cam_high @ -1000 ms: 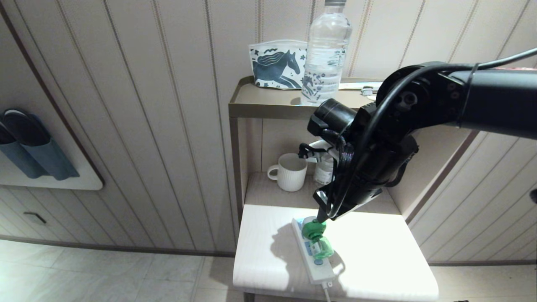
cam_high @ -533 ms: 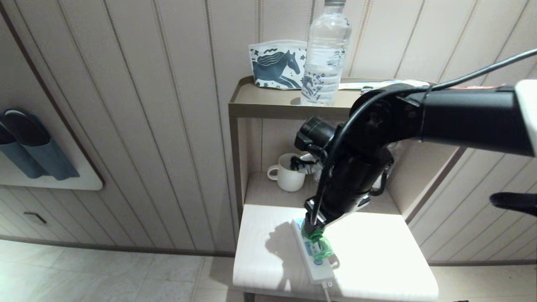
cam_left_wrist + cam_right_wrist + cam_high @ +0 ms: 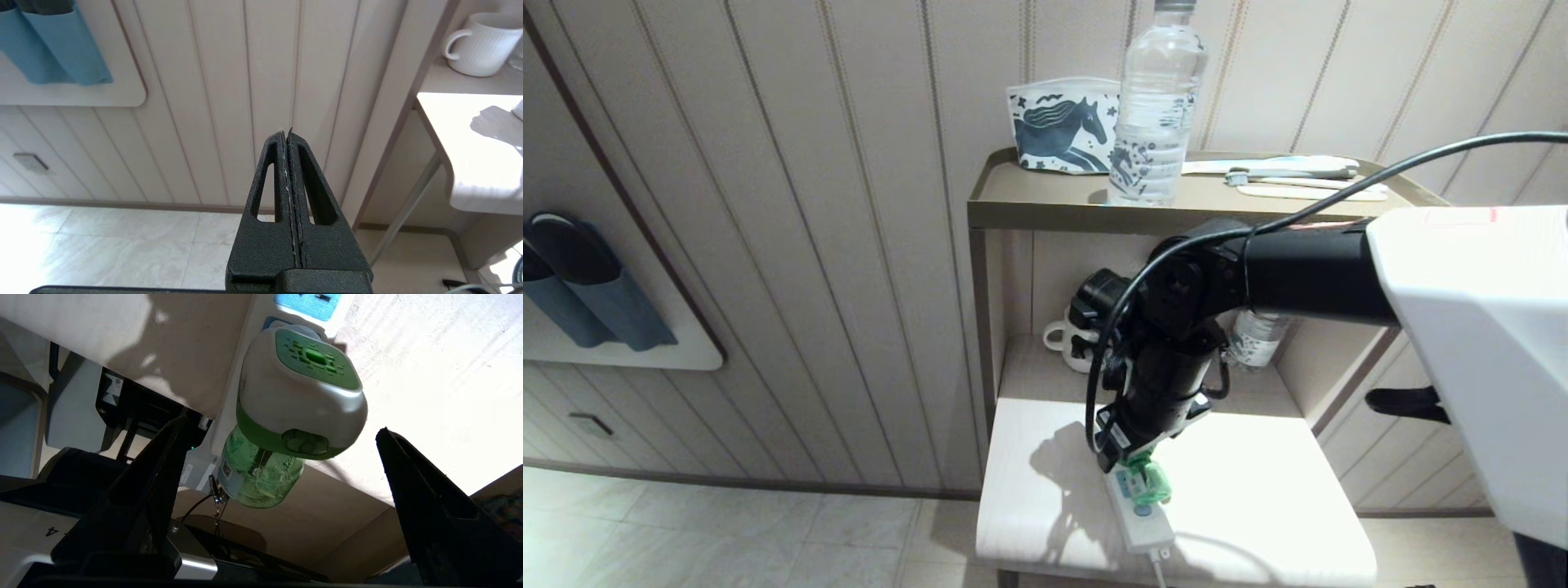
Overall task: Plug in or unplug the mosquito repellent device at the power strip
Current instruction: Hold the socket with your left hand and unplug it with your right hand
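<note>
We note the right gripper [image 3: 282, 465] spread wide astride the mosquito repellent device [image 3: 300, 390], touching neither side; it sits plugged upright in the power strip [image 3: 1137, 510] at the table's [image 3: 1258, 490] front edge.

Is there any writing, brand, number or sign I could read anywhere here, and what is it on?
"4": on a white panel below the table edge, in the right wrist view.
Sticker with a square code on the mosquito repellent device: too small to read.
Stickers on the power strip side: too small to read.
Water bottle label: blurred, unreadable.
Pouch: a horse picture only, no words.
</note>
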Controlling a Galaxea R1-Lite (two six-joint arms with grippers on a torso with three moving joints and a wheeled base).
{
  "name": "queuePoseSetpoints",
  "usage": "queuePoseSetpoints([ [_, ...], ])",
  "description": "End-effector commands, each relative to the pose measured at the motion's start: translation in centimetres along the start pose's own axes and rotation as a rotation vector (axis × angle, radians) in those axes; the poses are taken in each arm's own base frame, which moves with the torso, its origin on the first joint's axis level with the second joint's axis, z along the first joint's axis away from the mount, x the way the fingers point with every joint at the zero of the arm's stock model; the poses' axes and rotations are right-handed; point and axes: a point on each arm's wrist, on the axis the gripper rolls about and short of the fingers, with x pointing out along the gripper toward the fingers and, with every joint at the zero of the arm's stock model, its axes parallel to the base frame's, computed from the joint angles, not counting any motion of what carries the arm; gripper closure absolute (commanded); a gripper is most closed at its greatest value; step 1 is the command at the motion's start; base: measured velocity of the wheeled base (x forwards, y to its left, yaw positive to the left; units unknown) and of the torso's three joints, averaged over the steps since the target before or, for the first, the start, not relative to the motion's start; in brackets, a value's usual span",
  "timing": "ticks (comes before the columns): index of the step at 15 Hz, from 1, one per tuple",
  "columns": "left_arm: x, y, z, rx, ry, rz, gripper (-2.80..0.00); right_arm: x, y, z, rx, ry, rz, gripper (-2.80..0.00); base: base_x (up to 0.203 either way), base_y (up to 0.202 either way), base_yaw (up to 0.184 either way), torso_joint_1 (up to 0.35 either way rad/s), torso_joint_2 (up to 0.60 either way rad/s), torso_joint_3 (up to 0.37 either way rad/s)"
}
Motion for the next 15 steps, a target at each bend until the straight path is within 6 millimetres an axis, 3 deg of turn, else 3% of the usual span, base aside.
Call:
queuePoseSetpoints([
  [1, 0.0, 0.0, 0.0, 0.000, 0.000, 0.000, 0.00, 0.5, 0.0, 0.1, 0.000, 0.015, -0.003, -2.80, 0.000, 0.000, 0.000, 0.000, 0.00, 0.000],
  [8, 0.0, 0.0, 0.0, 0.000, 0.000, 0.000, 0.00, 2.8, 0.2, 0.6, 0.138, -0.026, 0.006, -2.80, 0.000, 0.000, 0.000, 0.000, 0.00, 0.000],
  [15, 0.0, 0.0, 0.0, 0.000, 0.000, 0.000, 0.00, 3.0, 0.1, 0.3, 0.180, -0.064, 0.007, -2.80, 0.000, 0.000, 0.000, 0.000, 0.00, 0.000],
])
